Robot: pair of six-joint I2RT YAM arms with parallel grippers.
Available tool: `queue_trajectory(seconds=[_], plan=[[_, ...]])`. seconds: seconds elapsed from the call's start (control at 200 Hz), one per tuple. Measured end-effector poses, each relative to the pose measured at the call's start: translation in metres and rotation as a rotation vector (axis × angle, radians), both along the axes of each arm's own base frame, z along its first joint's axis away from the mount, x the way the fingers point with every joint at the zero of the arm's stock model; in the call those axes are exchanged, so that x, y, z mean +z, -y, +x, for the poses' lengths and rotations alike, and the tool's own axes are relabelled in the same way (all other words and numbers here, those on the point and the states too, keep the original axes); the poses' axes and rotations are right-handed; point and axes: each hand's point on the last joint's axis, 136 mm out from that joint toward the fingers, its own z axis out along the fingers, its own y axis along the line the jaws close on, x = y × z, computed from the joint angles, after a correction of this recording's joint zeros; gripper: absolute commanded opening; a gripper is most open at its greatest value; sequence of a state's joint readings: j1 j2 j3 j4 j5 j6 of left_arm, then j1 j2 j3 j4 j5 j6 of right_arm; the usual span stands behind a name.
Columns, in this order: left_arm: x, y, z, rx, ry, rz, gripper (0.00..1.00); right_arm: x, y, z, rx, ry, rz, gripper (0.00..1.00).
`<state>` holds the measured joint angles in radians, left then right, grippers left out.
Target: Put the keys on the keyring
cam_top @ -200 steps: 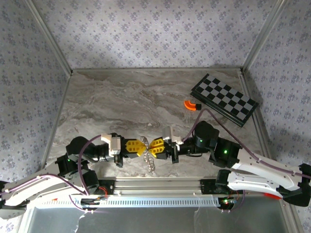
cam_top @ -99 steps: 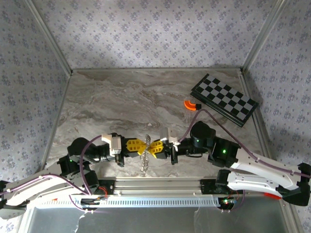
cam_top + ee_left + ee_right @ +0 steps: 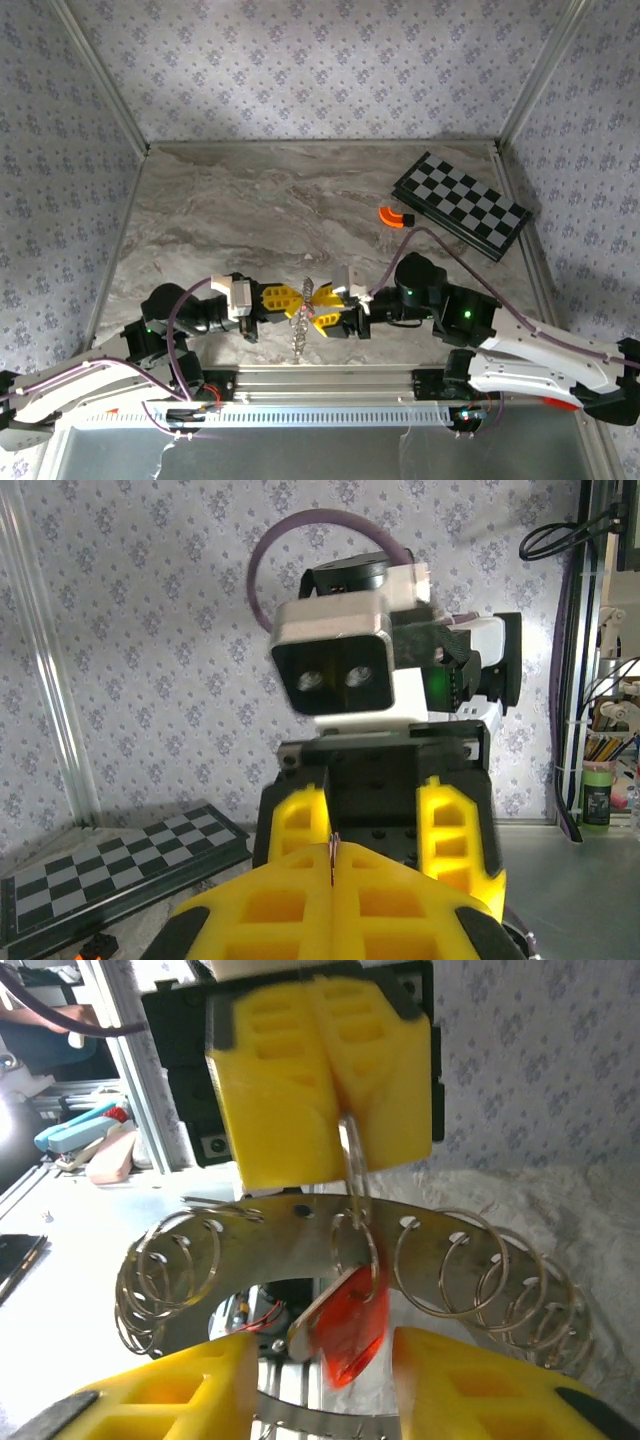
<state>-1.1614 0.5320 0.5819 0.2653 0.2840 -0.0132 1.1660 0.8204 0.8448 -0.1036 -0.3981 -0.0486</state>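
The marble table (image 3: 250, 210) lies bare beyond both hands as far as the papered back wall. The near edge and its metal rail run close behind the wrists. The side walls stand well away from either arm.

A black-and-white chequered board (image 3: 460, 205) lies well beyond the right hand, toward the far right corner, one long side close to the right wall. An orange curved piece (image 3: 391, 216) sits just beside the board's nearer corner, on the side toward the hands.

The two hands meet tip to tip high over the table. The left gripper (image 3: 298, 300) is pressed fully together, its yellow fingers (image 3: 290, 1090) pinching a thin wire loop of the keyring (image 3: 290, 1225). The keyring hangs below those fingers and reaches down between the two hands. It is a curved metal strip threaded with many split rings.

The right gripper (image 3: 318, 308) faces it with its jaws partly apart. The red-headed key (image 3: 355, 1330) hangs from a small ring straight under the left fingertips. Its head is in the gap between the right fingers (image 3: 480, 1390). It sits closer to one finger, and I cannot tell whether it touches it.
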Motion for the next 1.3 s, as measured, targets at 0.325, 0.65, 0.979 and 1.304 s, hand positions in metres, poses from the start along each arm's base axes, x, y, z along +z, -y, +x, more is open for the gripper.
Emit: queue_trajectory(seconds=[0.325,0.65,0.979,1.304], plan=[[-0.005,0.007,-0.005,-0.046,-0.016,0.02,0.0,0.033,0.015,-0.004,-0.016,0.035,0.117,0.49],[-0.012,0.022,-0.008,-0.105,-0.052,0.022,0.0,0.031,0.003,-0.006,0.014,-0.003,0.129,0.37],[-0.006,0.021,-0.009,-0.109,-0.044,-0.002,0.0,0.036,0.014,-0.01,0.01,0.002,0.157,0.39],[-0.006,0.021,-0.011,-0.116,-0.043,-0.003,0.0,0.029,0.01,-0.005,-0.004,-0.015,0.138,0.17]])
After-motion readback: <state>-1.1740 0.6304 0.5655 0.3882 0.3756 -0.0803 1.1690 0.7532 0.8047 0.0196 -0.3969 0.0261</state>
